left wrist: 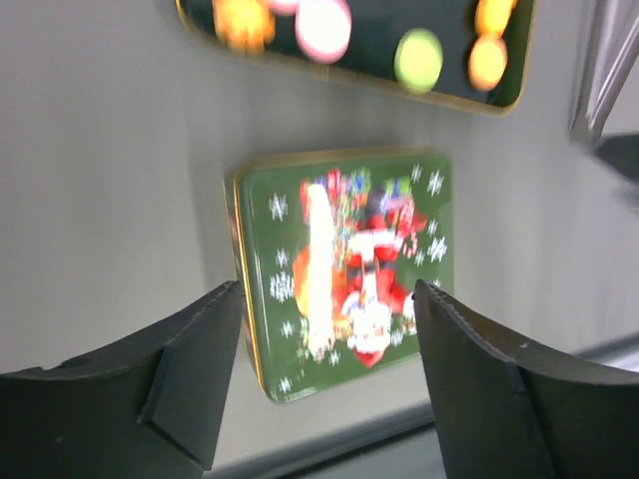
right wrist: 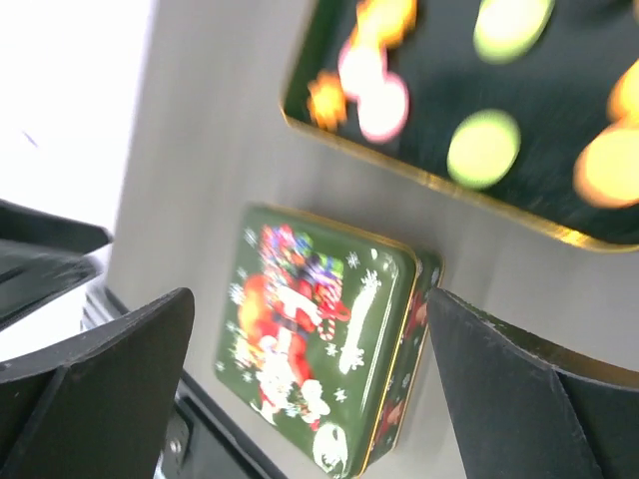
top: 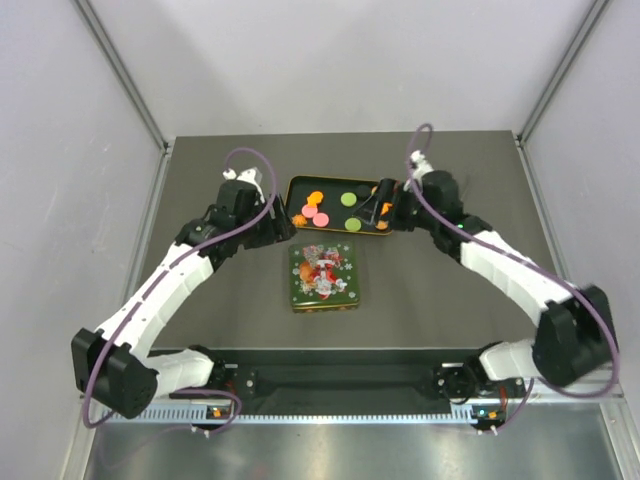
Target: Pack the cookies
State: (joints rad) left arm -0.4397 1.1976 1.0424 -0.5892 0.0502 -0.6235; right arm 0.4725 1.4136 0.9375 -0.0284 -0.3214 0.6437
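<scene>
The cookies lie loose inside the black tray; the closed tin rests just beside the tray, on its near side. The left gripper and the right gripper stand spread and empty; a lid lowered crooked could probably jam on the tin's rim.

White-shelled left arm and right arm: black joints, a looping purple cable on each, matte black wedge jaws.

Glossy printed metal lid, gold-edged; matt grey table.
</scene>
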